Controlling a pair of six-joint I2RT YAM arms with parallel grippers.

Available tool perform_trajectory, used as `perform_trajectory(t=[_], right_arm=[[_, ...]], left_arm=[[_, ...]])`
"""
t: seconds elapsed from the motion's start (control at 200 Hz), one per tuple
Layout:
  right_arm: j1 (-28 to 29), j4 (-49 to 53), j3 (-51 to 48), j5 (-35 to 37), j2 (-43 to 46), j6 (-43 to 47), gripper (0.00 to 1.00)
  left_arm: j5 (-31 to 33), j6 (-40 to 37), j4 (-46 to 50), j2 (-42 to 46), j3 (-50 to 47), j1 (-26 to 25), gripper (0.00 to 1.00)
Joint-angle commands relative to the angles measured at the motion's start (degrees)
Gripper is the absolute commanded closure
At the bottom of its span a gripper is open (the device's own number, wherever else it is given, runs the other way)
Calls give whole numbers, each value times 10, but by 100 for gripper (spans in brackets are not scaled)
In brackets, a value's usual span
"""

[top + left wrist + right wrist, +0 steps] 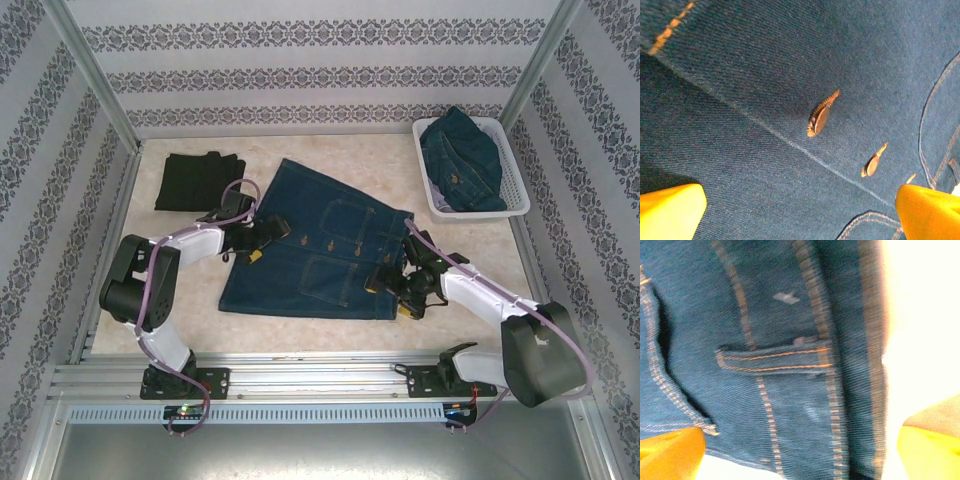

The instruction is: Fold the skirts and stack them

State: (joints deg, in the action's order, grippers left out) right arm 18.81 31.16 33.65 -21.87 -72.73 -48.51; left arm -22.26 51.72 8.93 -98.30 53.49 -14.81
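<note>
The left pincer (800, 212) over the buttons (821, 119) and the right pincer (800, 450) at the waistband both gape released above the denim skirt (310, 262) spread flat mid-worktop (330, 335), the black skirt (198, 180) folded far-left, a second denim skirt (465, 160) in the basket (515, 195)

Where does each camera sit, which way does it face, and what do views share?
Top: fixed above and behind, looking down on the table; left arm and right arm show.
Left wrist: on the left arm, close over the denim skirt and its buttons; open left pincer, yellow tips low.
Right wrist: on the right arm, over its belt loop; open right pincer, tips low.
Shared: the denim skirt, in all three.
</note>
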Motion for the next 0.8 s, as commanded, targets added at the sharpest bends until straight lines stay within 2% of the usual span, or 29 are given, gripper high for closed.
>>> perform_trajectory(t=[0.0, 0.07, 0.125, 0.19, 0.255, 0.325, 0.435, 0.54, 0.61, 0.699, 0.794], right_arm=[[-6, -13, 28, 34, -48, 16, 2], [-6, -25, 68, 46, -99, 38, 2], [-4, 2, 114, 66, -122, 57, 2], [9, 42, 160, 113, -107, 75, 2], [26, 57, 188, 140, -70, 86, 2], [43, 29, 189, 88, -44, 86, 2], [78, -47, 157, -23, -49, 19, 2], [121, -127, 128, -93, -72, -41, 2], [147, -151, 122, -104, -92, -51, 2], [160, -117, 119, -73, -127, -52, 2], [152, -108, 86, -55, -161, -60, 2]], left_arm=[[80, 19, 27, -9, -36, 39, 0], [71, 19, 18, -7, -29, 50, 0], [42, 18, 12, -3, -18, 51, 0], [-2, 21, 13, 14, -4, 48, 0], [-7, 24, 18, 44, -4, 41, 0], [3, 15, 35, 67, -8, 37, 0], [29, -9, 68, 62, -5, 39, 0], [1, -15, 61, 37, 8, 39, 0], [-23, -11, 40, 22, 19, 36, 0], [-45, -19, 32, -1, 45, 26, 0], [-9, -31, 54, -25, 65, 20, 0]])
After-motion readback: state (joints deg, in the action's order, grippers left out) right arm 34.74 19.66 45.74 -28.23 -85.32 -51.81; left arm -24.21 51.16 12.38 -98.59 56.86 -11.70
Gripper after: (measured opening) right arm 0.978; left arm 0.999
